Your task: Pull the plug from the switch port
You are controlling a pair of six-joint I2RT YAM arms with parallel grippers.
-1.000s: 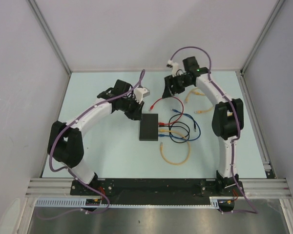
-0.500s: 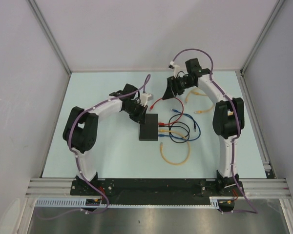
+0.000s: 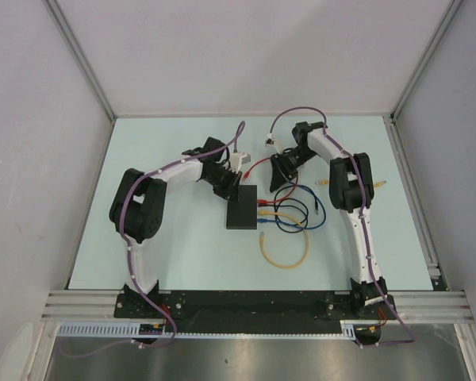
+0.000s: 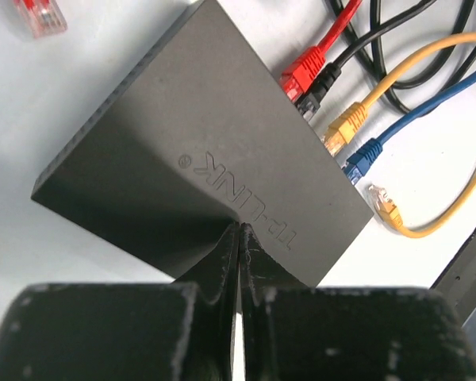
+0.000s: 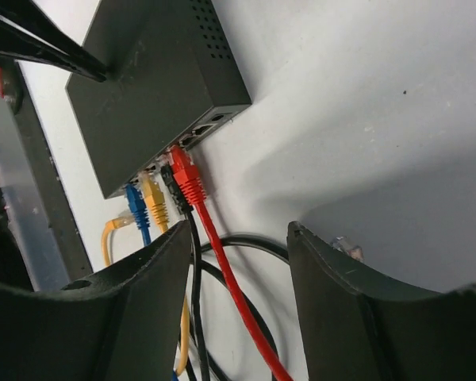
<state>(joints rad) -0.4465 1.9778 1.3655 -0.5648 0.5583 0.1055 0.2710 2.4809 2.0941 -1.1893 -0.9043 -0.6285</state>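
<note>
The switch [image 3: 242, 206] is a flat black box on the table; it also shows in the left wrist view [image 4: 198, 135] and the right wrist view [image 5: 143, 87]. Red [image 5: 186, 178], black [image 5: 169, 189], yellow [image 5: 153, 200] and blue [image 5: 135, 208] plugs sit side by side in its ports. My left gripper [image 4: 238, 228] is shut and empty, its tips resting on the switch's top near the far edge [image 3: 230, 184]. My right gripper [image 5: 239, 230] is open, low over the cables just right of the ports [image 3: 282, 178]. The red cable [image 5: 230, 286] runs between its fingers, untouched.
Black, blue and yellow cables [image 3: 293, 214] coil to the right of the switch. A yellow cable loop [image 3: 284, 255] lies nearer the bases. A loose red plug [image 4: 40, 16] lies beyond the switch, and a loose yellow plug [image 4: 385, 206] lies beside the blue one.
My left gripper came down onto the switch's far edge. My right gripper came down from the back of the table to the cables beside the ports.
</note>
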